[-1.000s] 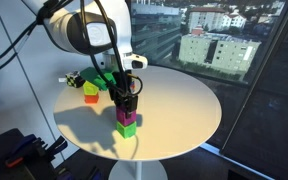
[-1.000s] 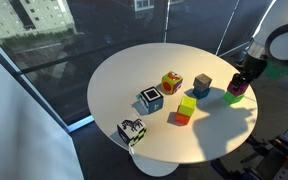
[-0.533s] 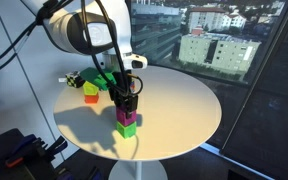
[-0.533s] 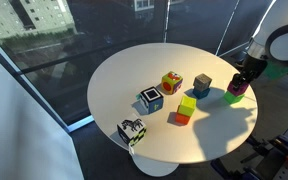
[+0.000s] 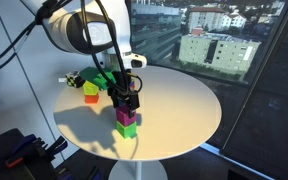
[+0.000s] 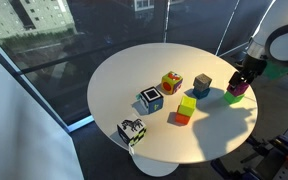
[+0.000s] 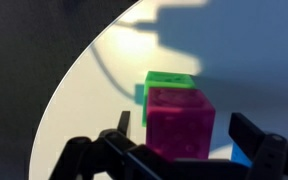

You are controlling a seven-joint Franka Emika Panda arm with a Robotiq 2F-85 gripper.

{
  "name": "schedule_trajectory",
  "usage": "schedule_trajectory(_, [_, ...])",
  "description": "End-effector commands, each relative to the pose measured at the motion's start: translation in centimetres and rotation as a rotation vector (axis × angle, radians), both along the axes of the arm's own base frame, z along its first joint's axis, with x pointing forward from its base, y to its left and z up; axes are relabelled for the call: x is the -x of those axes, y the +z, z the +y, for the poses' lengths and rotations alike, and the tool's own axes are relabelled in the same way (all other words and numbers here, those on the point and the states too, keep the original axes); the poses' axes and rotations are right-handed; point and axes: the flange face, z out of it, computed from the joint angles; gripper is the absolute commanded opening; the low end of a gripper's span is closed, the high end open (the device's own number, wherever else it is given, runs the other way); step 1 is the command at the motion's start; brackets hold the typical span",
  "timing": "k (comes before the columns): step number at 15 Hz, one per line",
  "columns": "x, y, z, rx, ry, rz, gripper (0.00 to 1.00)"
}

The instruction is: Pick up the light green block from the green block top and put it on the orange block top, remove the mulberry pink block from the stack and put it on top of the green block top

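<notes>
A round white table [image 6: 114,70] fills the middle of both exterior views. Two black-and-white patterned cubes sit on it, close together: one [image 6: 150,100] near the frame's centre, the other [image 6: 132,131] at the table's lower edge. Buildings [image 5: 216,48] show through glass at upper right.

The arm [image 5: 84,30] is built of fat, rounded white shells with darker bands at the joints. Thin black cables [image 5: 19,35] loop along it, down to the hand [image 5: 127,104]. The hand itself is all black and boxy, with two angular, linked fingers [image 7: 267,152].
</notes>
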Motion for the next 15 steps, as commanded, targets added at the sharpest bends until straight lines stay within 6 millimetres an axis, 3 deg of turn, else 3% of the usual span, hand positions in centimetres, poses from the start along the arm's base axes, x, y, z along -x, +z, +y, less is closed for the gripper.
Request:
schedule_trajectory(1, [-0.1,1.4,1.1,0.001,0.028,-0.012,1.0])
schedule_trajectory(8, [-1.0,4.0,4.7,0.005,0.095,-0.034,1.0])
schedule_trajectory(15, [-1.3,4.9,9.0,-0.04,0.186,0.011,1.0])
